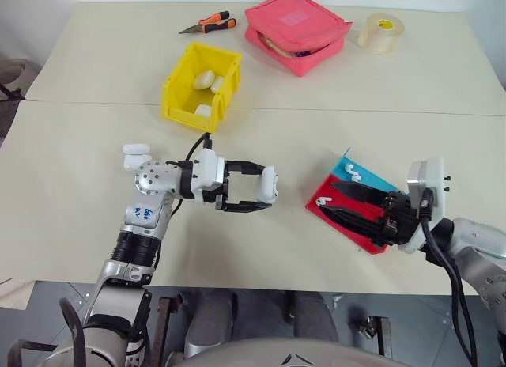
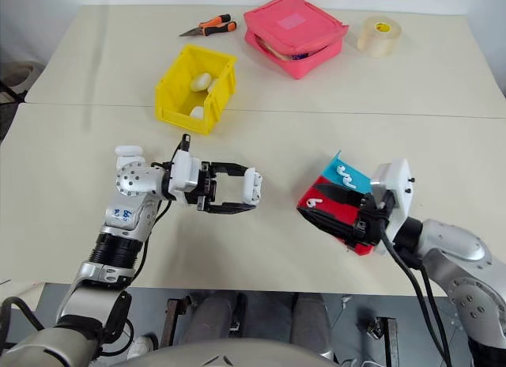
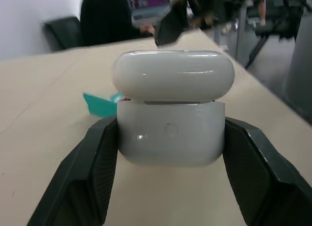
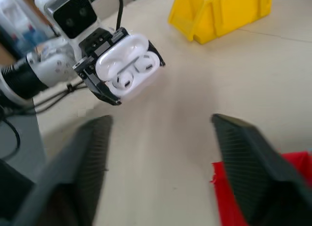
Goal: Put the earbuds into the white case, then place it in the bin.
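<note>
Plainly, in the left eye view the left claw [image 1: 254, 187] is clenched on the white case [image 1: 269, 184], held above the worktop [image 1: 79, 185] with the arm reaching level toward the robot's right; the bin [image 1: 179, 88] stands well beyond it, already holding a few white cases; three earbuds [image 1: 338, 187] lie on the red-and-blue tray [image 1: 371, 239] near the right claw [image 1: 341, 201], whose black fingers hover over the tray, parted and holding nothing; a spare white case [image 1: 135, 149] rests on the worktop just behind the left wrist; pliers [image 1: 209, 24], a pink pouch [image 1: 296, 28] and a tape roll [image 1: 380, 32] sit at the far edge.

The right eye view gives the same layout; the right arm comes in low from the side with its fingers pointing toward the left claw.

From the left wrist view the case sits pinched between both fingers [image 3: 85, 172], its lid raised a little.

From the right wrist view the lid stands open and two earbuds appear to be seated in the case; the right claw's own fingers [image 4: 73, 172] stand apart and empty.

Judging from this, the loading looks done or nearly so; shutting the lid and carrying the case to the bin remain.
</note>
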`<act>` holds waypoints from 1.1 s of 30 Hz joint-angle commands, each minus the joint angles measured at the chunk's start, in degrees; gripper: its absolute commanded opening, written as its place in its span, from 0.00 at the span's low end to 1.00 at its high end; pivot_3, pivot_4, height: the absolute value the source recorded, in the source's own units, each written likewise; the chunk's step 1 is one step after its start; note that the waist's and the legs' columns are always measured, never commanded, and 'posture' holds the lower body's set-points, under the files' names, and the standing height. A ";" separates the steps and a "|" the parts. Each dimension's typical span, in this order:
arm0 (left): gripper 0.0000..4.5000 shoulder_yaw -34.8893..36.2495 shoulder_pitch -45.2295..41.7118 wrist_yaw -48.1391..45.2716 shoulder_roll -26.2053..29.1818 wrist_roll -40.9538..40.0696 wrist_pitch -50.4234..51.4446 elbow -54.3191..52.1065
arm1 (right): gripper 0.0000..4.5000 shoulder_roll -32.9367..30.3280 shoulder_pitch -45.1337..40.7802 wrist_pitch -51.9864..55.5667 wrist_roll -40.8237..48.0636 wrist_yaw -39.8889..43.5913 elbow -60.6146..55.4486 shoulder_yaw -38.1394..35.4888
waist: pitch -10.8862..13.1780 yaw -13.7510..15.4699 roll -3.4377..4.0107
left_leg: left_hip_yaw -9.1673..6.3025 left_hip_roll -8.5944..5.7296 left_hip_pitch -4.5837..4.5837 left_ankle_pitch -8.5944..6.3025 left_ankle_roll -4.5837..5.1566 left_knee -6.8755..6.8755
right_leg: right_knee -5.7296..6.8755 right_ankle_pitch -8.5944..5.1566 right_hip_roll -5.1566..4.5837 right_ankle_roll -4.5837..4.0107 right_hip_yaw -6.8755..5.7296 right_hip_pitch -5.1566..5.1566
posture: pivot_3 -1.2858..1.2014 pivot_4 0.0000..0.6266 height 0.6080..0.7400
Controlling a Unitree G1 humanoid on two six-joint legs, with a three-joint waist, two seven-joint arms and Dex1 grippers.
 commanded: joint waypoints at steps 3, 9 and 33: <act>0.62 -3.27 -2.42 2.84 -0.95 2.61 1.44 -2.41 | 0.25 1.73 -12.92 2.89 -4.30 -2.25 -0.24 10.33 | 0.00 -0.20 0.00 | -0.05 0.04 -0.01 0.03 -0.05 -0.04 | 0.00 0.00 0.02 0.00 -0.03 -0.04 | 0.52 0.24 1.00; 0.62 -4.51 -2.27 4.35 -1.37 2.58 3.19 -3.55 | 0.01 5.13 -22.05 7.20 -6.14 -3.70 1.99 16.56 | 0.00 -0.06 0.00 | -0.10 0.01 -0.06 0.04 -0.07 -0.07 | -0.02 -0.01 -0.01 -0.02 -0.04 -0.08 | 0.52 0.24 1.00; 0.62 15.58 14.29 15.62 0.90 -13.74 8.18 -13.03 | 0.60 9.73 2.86 -16.80 -14.35 5.19 -3.17 -2.74 | 0.01 -0.15 -0.01 | -0.19 0.04 0.04 0.03 -0.07 -0.05 | 0.04 -0.01 -0.02 -0.01 0.02 -0.04 | 0.52 0.24 1.00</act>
